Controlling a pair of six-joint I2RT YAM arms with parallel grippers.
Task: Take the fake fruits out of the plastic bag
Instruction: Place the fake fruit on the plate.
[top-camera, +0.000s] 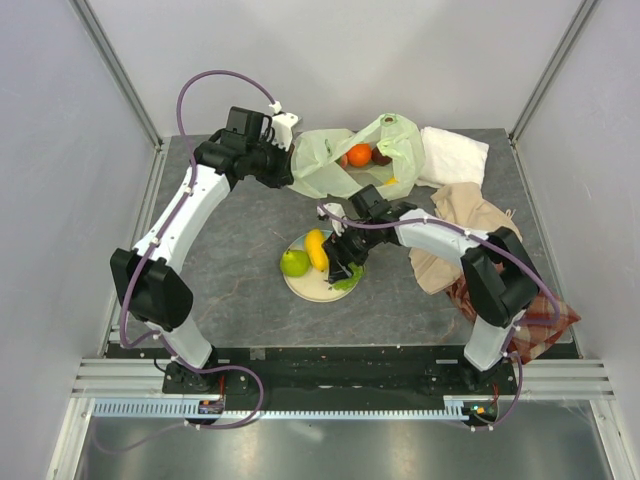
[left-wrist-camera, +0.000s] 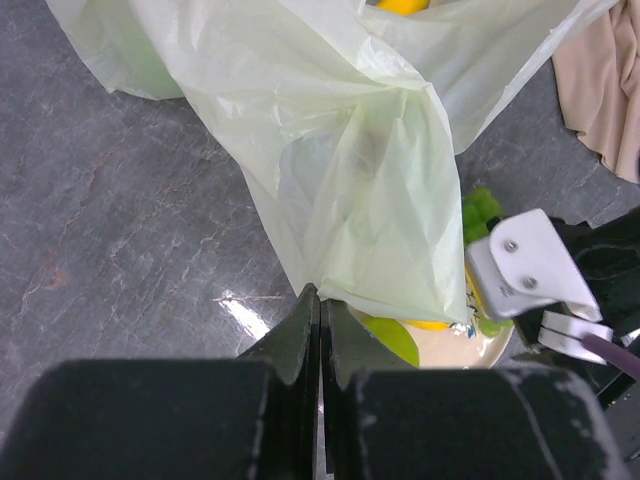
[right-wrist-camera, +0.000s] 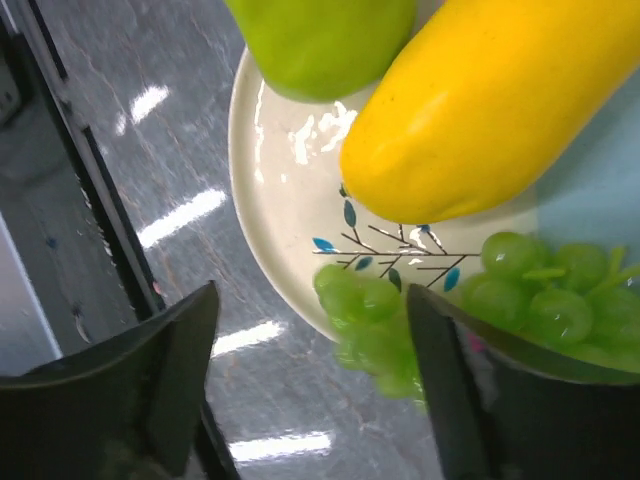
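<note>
The pale-green plastic bag (top-camera: 340, 160) lies at the back of the table, its mouth open. Inside it are an orange (top-camera: 359, 154), a dark purple fruit (top-camera: 381, 157) and a bit of yellow fruit (top-camera: 393, 182). My left gripper (top-camera: 287, 168) is shut on the bag's edge (left-wrist-camera: 350, 170), its jaws (left-wrist-camera: 320, 297) pinching the film. A cream plate (top-camera: 305, 289) holds a green pear (top-camera: 294, 263), a yellow mango (top-camera: 316, 249) and green grapes (top-camera: 349, 281). My right gripper (right-wrist-camera: 310, 300) is open just above the grapes (right-wrist-camera: 390, 320), which lie over the plate's rim (right-wrist-camera: 270, 180).
A white cloth (top-camera: 455, 155) lies at the back right. A beige cloth (top-camera: 465, 215) and a plaid cloth (top-camera: 535, 315) lie under the right arm. White walls and metal posts close in the table on three sides.
</note>
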